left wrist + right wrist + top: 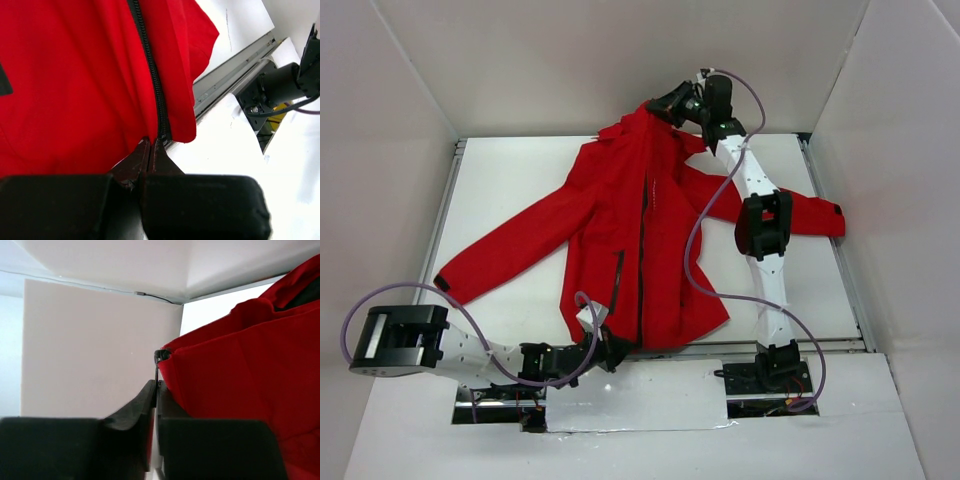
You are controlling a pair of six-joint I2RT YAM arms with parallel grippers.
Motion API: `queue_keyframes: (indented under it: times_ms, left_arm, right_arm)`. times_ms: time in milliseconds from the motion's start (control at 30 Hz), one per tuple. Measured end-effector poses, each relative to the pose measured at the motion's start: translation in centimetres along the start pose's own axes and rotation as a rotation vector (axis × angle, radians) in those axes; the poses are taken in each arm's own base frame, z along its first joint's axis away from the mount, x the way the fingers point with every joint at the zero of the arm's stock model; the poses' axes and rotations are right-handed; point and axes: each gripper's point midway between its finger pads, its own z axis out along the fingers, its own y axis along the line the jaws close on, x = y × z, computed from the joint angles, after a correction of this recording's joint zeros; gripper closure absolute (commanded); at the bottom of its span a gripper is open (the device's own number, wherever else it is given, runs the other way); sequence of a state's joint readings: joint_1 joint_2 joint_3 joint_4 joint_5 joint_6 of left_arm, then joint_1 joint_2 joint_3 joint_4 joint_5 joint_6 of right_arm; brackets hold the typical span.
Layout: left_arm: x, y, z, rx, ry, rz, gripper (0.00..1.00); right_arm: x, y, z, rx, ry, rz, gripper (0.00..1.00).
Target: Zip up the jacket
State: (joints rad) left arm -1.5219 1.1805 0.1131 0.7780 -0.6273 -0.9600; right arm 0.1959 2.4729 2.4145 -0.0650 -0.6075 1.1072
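Left wrist: left fingers (131, 165) clamp jacket (75, 75) hem; right fingers (135, 407), collar.

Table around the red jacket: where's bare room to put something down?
Bare table lies beyond the left-hand sleeve and nearer, beside the hem; also on both sides of the right-hand sleeve. Crowded mid-table: jacket, right arm.

You're in a lab test cell here: plain white panels (620, 60) box in your white table (510, 180), aluminium rails (438, 215) framing it.
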Motion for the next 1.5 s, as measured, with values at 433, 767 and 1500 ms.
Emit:
queue_keyframes:
  times_ms: [433,767,1500]
  left_arm:
    - [-6.3,1.7,0.6,-0.374,-0.011,-0.087,0.01]
    - [-30.0,10.9,-8.5,-0.875,-0.414,-0.253,0.01]
    - [-32.1,10.0,-29.4,-1.108,-0.672,-0.145,0.01]
  right_arm:
    - [-5.6,7.7,-5.4,-0.005,-0.181,-0.245,0.0]
    - [6.9,21.0,-29.4,0.159,-0.374,-0.635,0.0]
    - [18.5,12.4,-56.1,0.424,-0.545,-0.734,0.0]
